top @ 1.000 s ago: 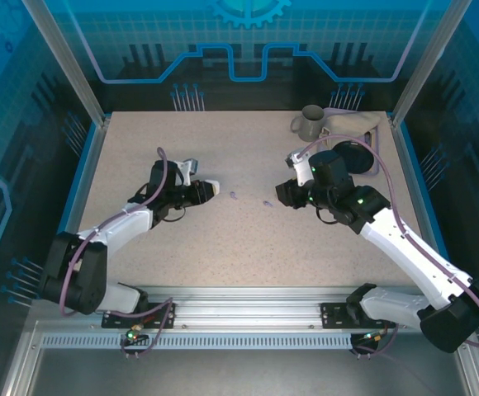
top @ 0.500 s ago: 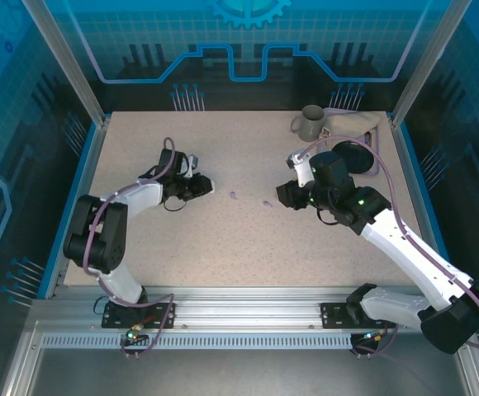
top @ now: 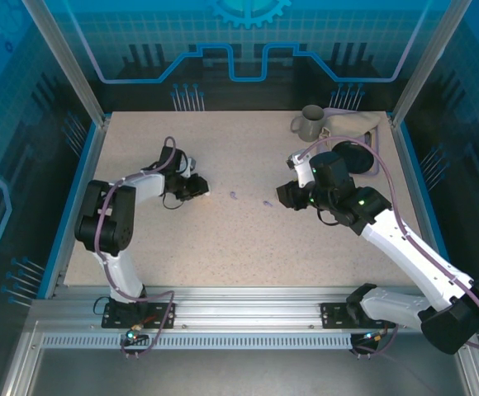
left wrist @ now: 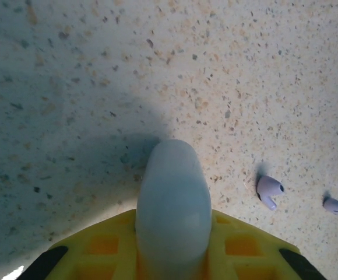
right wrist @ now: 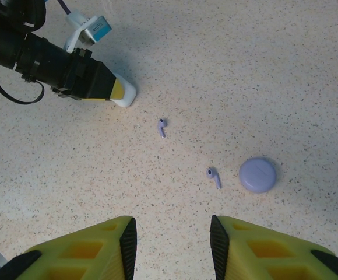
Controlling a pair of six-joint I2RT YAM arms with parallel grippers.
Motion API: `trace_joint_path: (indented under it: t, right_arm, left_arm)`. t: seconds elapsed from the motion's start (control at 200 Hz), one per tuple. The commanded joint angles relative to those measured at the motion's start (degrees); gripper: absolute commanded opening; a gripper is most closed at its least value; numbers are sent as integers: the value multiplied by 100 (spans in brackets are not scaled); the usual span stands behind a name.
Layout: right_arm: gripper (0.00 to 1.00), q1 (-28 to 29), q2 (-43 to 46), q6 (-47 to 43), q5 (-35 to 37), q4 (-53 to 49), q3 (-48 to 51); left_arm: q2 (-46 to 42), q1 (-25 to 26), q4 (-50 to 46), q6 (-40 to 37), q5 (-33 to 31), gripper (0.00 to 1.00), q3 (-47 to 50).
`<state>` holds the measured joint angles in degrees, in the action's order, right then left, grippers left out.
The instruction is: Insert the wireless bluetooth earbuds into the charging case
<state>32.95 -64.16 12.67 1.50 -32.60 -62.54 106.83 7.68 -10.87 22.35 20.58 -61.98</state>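
Right wrist view gives you the clearest read: two lavender earbuds (right wrist: 162,127) lie loose on the speckled tabletop (right wrist: 285,70). One is at frame centre, and the second earbud (right wrist: 214,177) is lower right of it, just beside a round lavender disc (right wrist: 258,175) but not touching it. Your right gripper (right wrist: 172,245) hangs over them at the bottom edge, yellow fingers spread wide with nothing between. Upper left, the left gripper (right wrist: 119,92) sits low over the table, pinching a white rounded piece (right wrist: 127,96) at its tip.

From the left wrist, that white rounded piece (left wrist: 173,204) is clamped between the yellow fingers, with both buds off at the right edge, well apart from it. You can't tell from here whether this piece or the disc is the charging case.

From the top, the earbuds (top: 233,195) lie between the two grippers, mid-table.

Now the handling, as a judgement. These buds look like feather-light, hard, glossy plastic, rounded and far narrower than a finger. Expect them to skate or flick away if you close off-centre. Straddle the bulbous head with the stem running along the finger line. Come right down to the surface and close slowly, because a squeeze on the thin stem alone will likely let it twist.
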Motion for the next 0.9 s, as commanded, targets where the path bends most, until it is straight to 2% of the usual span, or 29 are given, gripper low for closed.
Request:
trace_joint_path:
  t: [0.0, 0.125, 0.305, 0.585, 0.79, 0.896]
  right_arm:
    - [41, -86, 67, -14, -18, -102, 80]
    - [41, -87, 71, -27, -16, -97, 82]
    - [41, -96, 88, -44, 8, -115, 79]
    - [41, -118, 114, -46, 17, -122, 99]
    - [41, -130, 123, -45, 12, -115, 103]
    - [41, -134, 139, -44, 17, -115, 111]
  left_arm:
    - [180, -57, -295, -177, -21, 0, -185]
    - [307, -62, -477, -266, -221, 1, -296]
    - [422, -65, -658, -298, -422, 8, -388]
    - [471, -65, -881, -345, -661, 23, -491]
    - [453, -65, -972, -358, -790, 39, -509]
    - [437, -63, -1007, -379, -845, 45, -517]
